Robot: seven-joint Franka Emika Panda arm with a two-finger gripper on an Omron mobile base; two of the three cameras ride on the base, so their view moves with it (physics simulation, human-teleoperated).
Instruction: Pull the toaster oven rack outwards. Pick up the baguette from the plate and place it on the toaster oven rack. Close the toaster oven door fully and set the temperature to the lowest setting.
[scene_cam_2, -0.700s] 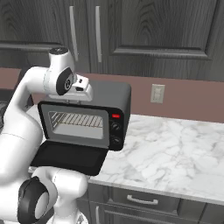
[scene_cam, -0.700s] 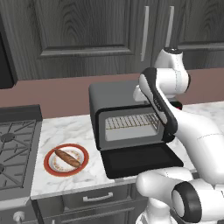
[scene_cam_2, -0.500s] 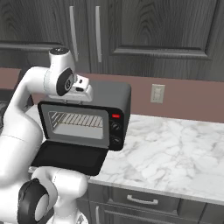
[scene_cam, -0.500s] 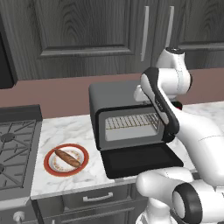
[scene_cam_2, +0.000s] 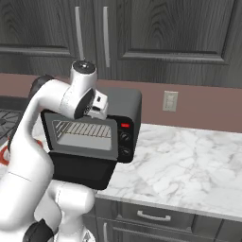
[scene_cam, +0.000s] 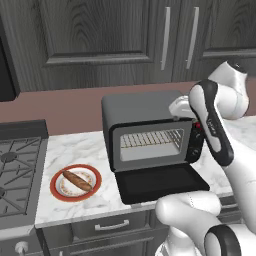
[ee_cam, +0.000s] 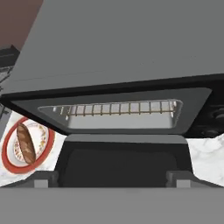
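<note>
You are looking at the toaster oven rack (scene_cam: pixel 151 139) sitting inside the cavity of the toaster oven (scene_cam: pixel 142 107), not yet drawn out; its wires are running left to right, so its long axis is lying across the mouth of the oven, and the pull has to come straight toward the near edge of the tabletop (scene_cam: pixel 75 150). The toaster oven door (scene_cam: pixel 160 182) is lying open and flat in front of the cavity, between you and the rack.

The gripper (scene_cam_2: pixel 99 106) is hanging above the oven's front top edge, so the rack is lying below the jaws and a little farther in. In the hand view the rack (ee_cam: pixel 111 108) is showing across the middle of the frame, and the jaws are standing spread wide with nothing between them. My judgement is that you will need to drop down in front of the opening and reach in over the open door before closing on the front wire.

The baguette (scene_cam: pixel 77 180) is resting on the plate (scene_cam: pixel 58 176) well to the left of the oven, lying diagonally across the plate, apart from the arm.

Against the earlier frames, oven, door, rack and plate are all sitting as before; the arm has clearly moved, with its upper links shifted to the right in the left base view.
</note>
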